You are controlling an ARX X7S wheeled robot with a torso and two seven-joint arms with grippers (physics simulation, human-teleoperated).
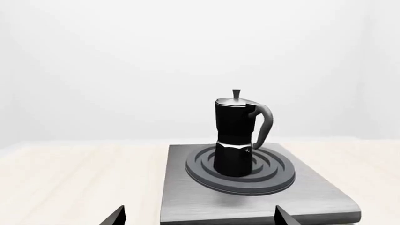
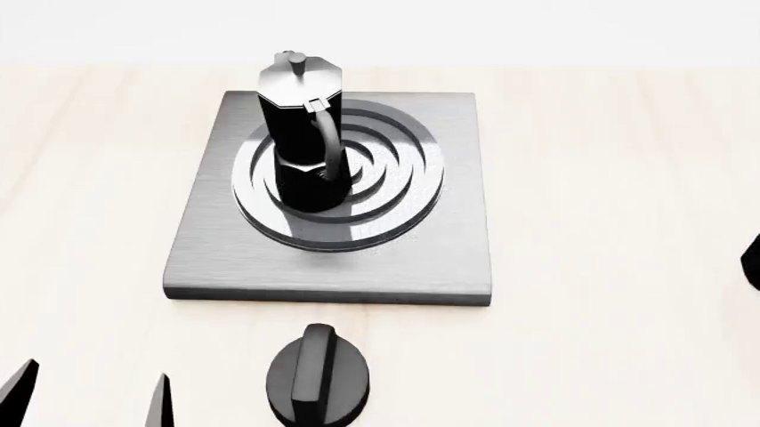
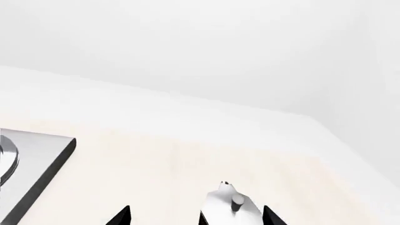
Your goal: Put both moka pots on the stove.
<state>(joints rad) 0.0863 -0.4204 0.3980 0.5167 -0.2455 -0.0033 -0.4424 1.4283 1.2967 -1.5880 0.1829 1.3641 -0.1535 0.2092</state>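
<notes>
Found upright on the stove [image 2: 451,258]: one moka pot [image 2: 303,133], planted on the raised concentric rings, a little off the ring centre toward the left and far side in the head view. Glossy black and faceted, pinched at the waist, topped with a silver lid and small knob, with a curved black handle facing the robot. Seen from the left wrist as the same moka pot [image 1: 234,140] on the brushed-grey plate [image 1: 312,197], handle off to one side.

Spotted in the right wrist view: only the silver lid and knob of the second moka pot [image 3: 228,208], down on the pale counter [image 2: 618,178], well apart from the stove's corner [image 3: 31,164]. Sits between the fingers of the right gripper [image 3: 195,216], with a clear gap on one side; cannot tell whether gripped or merely straddled.

Left gripper [image 2: 89,400] low at the near edge, fingers [image 1: 115,216] spread wide and holding nothing, aimed at the stove.

Also on the counter, just in front of the stove: a black round knob [image 2: 317,382]
</notes>
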